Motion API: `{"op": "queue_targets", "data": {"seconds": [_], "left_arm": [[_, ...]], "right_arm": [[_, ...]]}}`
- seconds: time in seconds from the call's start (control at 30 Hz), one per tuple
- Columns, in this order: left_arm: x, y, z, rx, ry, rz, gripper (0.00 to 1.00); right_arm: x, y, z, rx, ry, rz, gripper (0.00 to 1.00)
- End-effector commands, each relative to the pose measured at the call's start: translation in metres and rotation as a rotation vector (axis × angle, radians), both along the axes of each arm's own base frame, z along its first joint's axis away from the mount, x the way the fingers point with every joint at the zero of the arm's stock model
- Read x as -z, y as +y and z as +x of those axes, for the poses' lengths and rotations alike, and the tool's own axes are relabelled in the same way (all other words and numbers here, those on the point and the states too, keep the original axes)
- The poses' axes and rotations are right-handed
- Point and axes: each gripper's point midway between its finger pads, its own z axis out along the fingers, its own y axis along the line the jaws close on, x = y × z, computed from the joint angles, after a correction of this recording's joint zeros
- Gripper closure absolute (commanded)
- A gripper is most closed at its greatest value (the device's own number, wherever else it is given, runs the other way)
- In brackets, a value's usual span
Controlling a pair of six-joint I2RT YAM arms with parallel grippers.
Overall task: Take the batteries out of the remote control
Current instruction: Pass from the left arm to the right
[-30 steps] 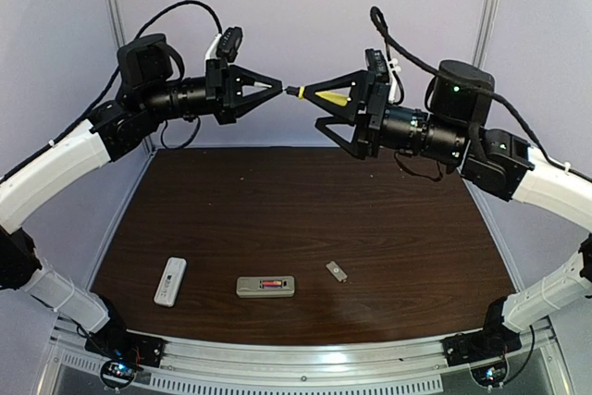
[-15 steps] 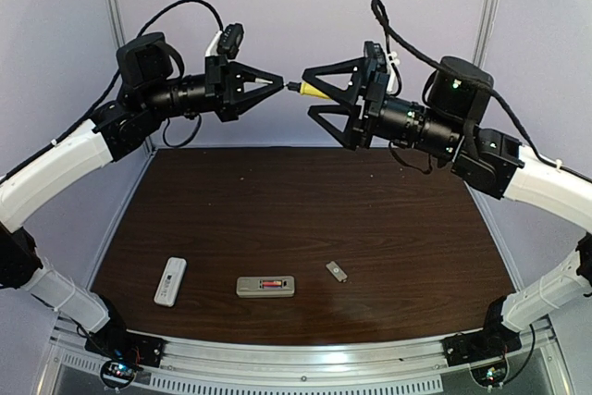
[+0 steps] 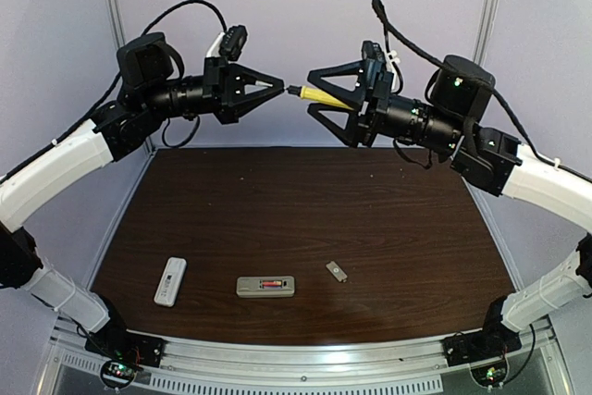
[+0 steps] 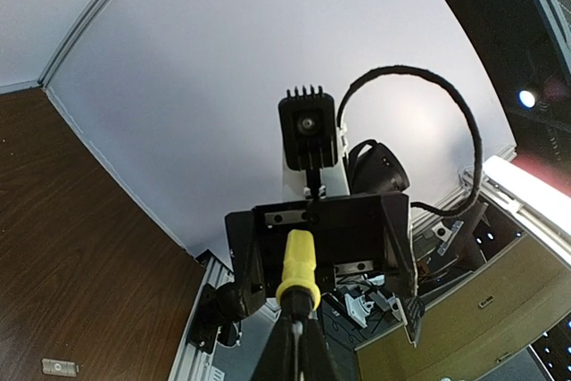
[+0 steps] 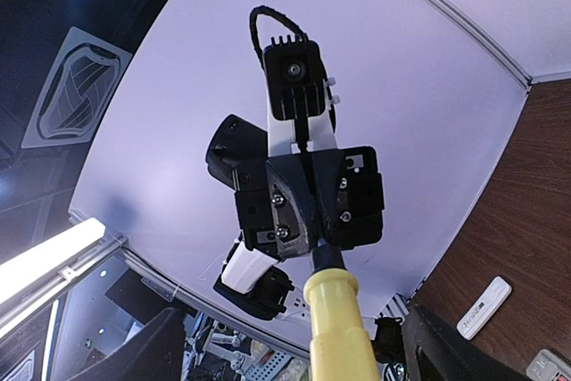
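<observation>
High above the table, my left gripper [image 3: 280, 87] is shut on the dark shaft end of a yellow-handled screwdriver [image 3: 324, 95] that points right. My right gripper [image 3: 314, 92] stands open, one finger above and one below the yellow handle, with gaps on both sides. The left wrist view shows the handle [image 4: 298, 265] running from my shut left gripper [image 4: 299, 332] into the right gripper's body. In the right wrist view the handle [image 5: 343, 327] lies between the spread right fingers [image 5: 156, 345]. The grey remote control [image 3: 265, 286] lies near the front edge, compartment open, a red battery [image 3: 270, 283] showing inside.
A white remote [image 3: 170, 281] lies to the left of the grey one. A small grey cover plate [image 3: 337, 271] lies to its right. The dark wood table [image 3: 305, 210] ends at a metal rail in front, with pale walls behind and at the sides.
My right gripper has risen slightly; its open fingers straddle the yellow handle, and they stand slightly narrower. The left gripper has kept its hold and barely moved.
</observation>
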Motion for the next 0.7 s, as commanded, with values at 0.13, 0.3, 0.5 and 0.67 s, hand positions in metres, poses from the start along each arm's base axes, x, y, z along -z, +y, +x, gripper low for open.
{"op": "queue_targets", "data": {"seconds": [0.13,0.3,0.5,0.67], "left_arm": [[-0.005,-0.004,-0.003,0.034,-0.018,-0.018,1.0],[-0.004,-0.006,-0.002,0.029,-0.017,-0.016,1.0],[-0.003,-0.006,-0.002,0.034,-0.014,-0.011,1.0],[-0.001,-0.007,-0.002,0.038,-0.011,-0.004,1.0]], "right_arm": [[0.006,0.005,0.0,-0.039,0.007,-0.001,0.22],[0.007,0.006,0.002,-0.035,0.009,-0.006,0.27],[0.009,0.003,0.007,-0.018,0.01,-0.024,0.33],[0.012,0.002,0.009,-0.015,0.013,-0.039,0.4]]}}
